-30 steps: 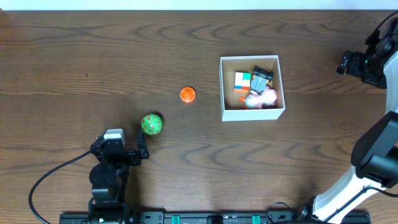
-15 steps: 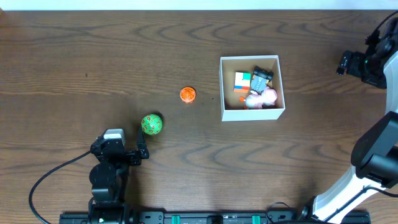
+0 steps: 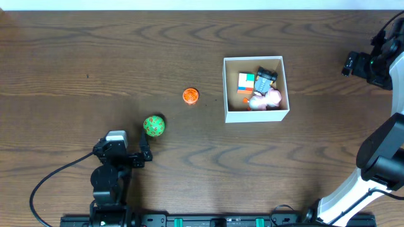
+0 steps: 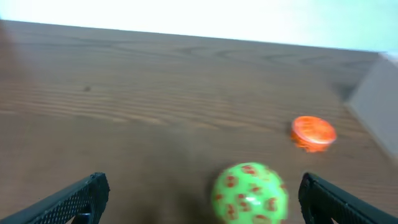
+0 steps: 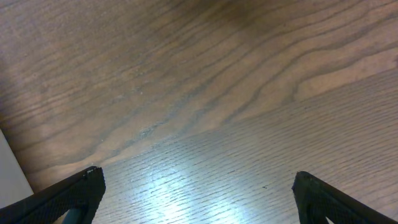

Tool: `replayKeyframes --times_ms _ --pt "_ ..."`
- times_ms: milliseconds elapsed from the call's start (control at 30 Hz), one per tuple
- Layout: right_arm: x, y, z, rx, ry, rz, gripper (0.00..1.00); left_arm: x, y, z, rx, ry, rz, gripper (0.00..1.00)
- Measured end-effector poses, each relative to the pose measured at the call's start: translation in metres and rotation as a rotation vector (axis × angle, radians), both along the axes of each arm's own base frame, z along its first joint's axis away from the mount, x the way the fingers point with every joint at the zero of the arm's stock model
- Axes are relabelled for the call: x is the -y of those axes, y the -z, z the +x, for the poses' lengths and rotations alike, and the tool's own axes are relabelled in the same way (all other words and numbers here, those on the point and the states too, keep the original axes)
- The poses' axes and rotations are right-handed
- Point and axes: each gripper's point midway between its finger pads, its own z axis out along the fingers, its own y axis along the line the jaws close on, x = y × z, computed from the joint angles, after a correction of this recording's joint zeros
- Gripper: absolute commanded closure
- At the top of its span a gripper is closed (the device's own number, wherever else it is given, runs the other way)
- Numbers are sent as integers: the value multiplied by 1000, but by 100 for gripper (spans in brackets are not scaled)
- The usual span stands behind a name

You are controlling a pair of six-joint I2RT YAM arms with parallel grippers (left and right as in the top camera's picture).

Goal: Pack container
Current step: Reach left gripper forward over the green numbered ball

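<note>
Black left gripper (image 4: 202,182), jaws spread wide, nothing held. Hangs low over the dark wooden table (image 3: 76,57), near its front edge and left of the middle. Just ahead of the fingertips, apart from both and a little right of the midline in the wrist view: green ball (image 4: 250,193), dotted with red marks, resting on the wood. Farther on and to the right, well apart from the ball: orange disc (image 4: 313,132), lying flat. At the right edge of the same view, blurred, a pale slanting wall.

Right gripper (image 5: 198,180) likewise released, both black fingers wide apart with only bare wood grain and a patch of glare between them. Sits out at the far right side of the table, beyond everything else.

Between the two arms, right of centre in the overhead view: container (image 3: 256,115), square and shallow, white walls around a brown cardboard floor, standing flat on the table. Lies right of the orange disc, apart from it, and well away from the green ball. Inside, crowded toward the right half: multicoloured cube (image 3: 245,82) at the left of the group, dark toy (image 3: 265,75) toward the back wall, pink toy (image 3: 268,98) toward the front wall. Cannot tell finer detail of these three at this size.
</note>
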Motion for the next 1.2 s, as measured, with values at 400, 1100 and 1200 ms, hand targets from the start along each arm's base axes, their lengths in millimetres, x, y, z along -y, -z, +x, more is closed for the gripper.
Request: replayKeyframes --times_ms 400,1100,1200 --pt "0 0 0 0 0 0 1 28 -57 -3 -34 155 -55 2" --pt "0 0 0 -2 0 0 1 44 -90 34 -617 166 -95 2" --pt "0 0 0 -1 0 1 1 49 -80 42 -733 159 -61 2"
